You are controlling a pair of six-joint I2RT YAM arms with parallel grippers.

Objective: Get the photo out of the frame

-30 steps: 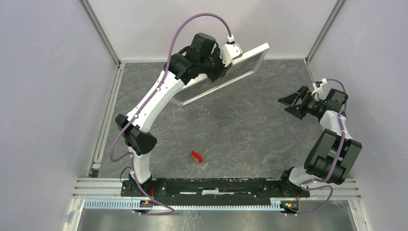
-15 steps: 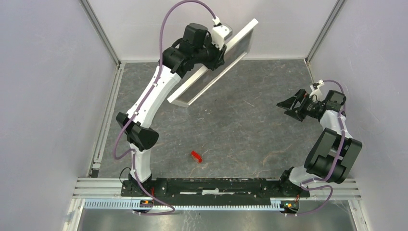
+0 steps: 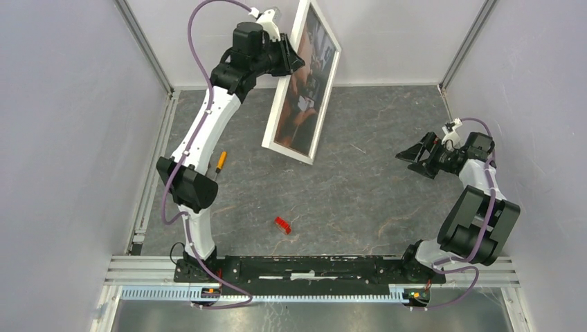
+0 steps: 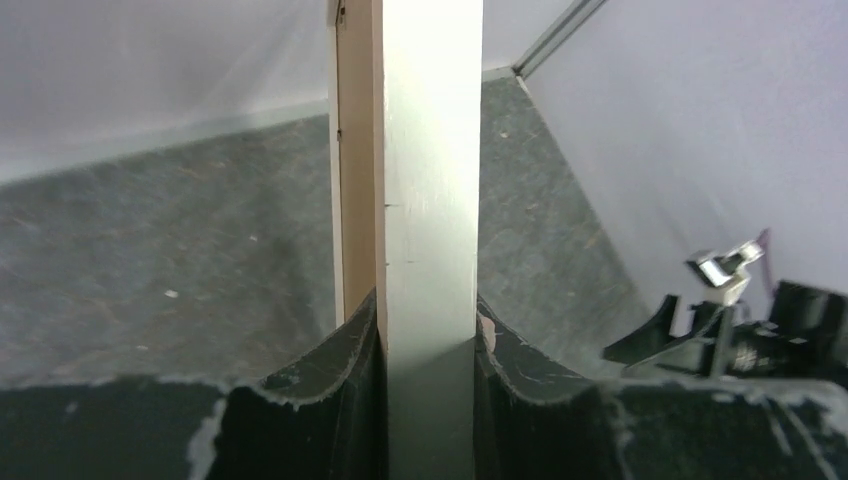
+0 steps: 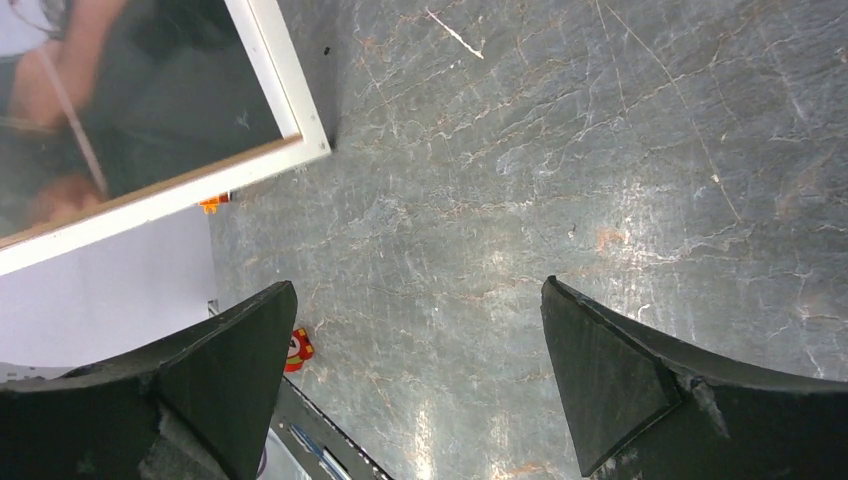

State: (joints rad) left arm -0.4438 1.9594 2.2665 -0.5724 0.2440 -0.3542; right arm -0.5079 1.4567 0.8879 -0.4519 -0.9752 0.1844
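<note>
Item 1: the frame [image 3: 289,153], upright and tilted, over the far middle of the table [image 3: 360,194]. We log the left hand [image 3: 287,59] clamped on its upper edge, 1 finger on each face.
Item 2: the photo [image 3: 304,97], inside the frame, facing right.
Item 3: the right hand [image 3: 419,153], spread wide, holding nothing, well apart from the frame.
Item 4: 1 small red object [image 3: 282,225], lying near the table's front edge.

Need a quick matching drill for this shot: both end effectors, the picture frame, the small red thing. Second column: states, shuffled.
1. left end effector
2. right end effector
3. frame
4. small red object

A. lying on the table
B. open, empty
C. white-bordered, tilted steeply
D. clamped on the frame's edge

Pairs: 1-D, 2-B, 3-C, 4-A.
</note>
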